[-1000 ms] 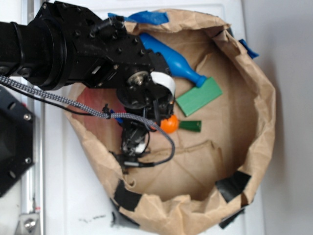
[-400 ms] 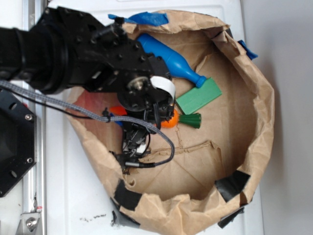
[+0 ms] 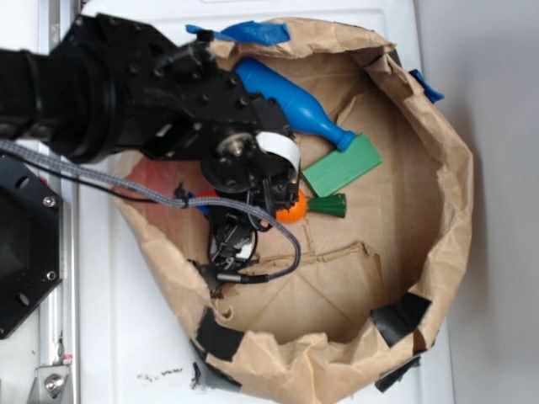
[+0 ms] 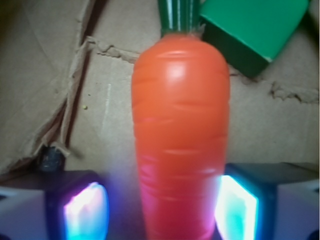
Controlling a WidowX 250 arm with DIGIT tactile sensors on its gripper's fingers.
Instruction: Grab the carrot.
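The orange carrot (image 4: 180,125) lies on the brown paper floor. Its dark green stem (image 4: 178,15) points away from my gripper. In the exterior view its thick end (image 3: 292,208) and stem (image 3: 330,205) show past the arm, with a bit of its narrow end on the other side. My gripper (image 4: 160,215) is open and down around the carrot's narrow half. The right pad (image 4: 237,210) is at the carrot's side, and the left pad (image 4: 85,212) stands a small gap away. In the exterior view the gripper (image 3: 265,202) is mostly hidden under the black wrist.
A blue bottle-shaped toy (image 3: 290,101) lies at the back. A flat green block (image 3: 341,166) sits just beyond the carrot's stem and also shows in the wrist view (image 4: 252,25). The crumpled paper bag wall (image 3: 455,194) rings everything, patched with black tape (image 3: 400,316).
The carrot and its stem have shifted slightly upward in the exterior view, and the arm has settled over the carrot. Little has moved in the last half second.
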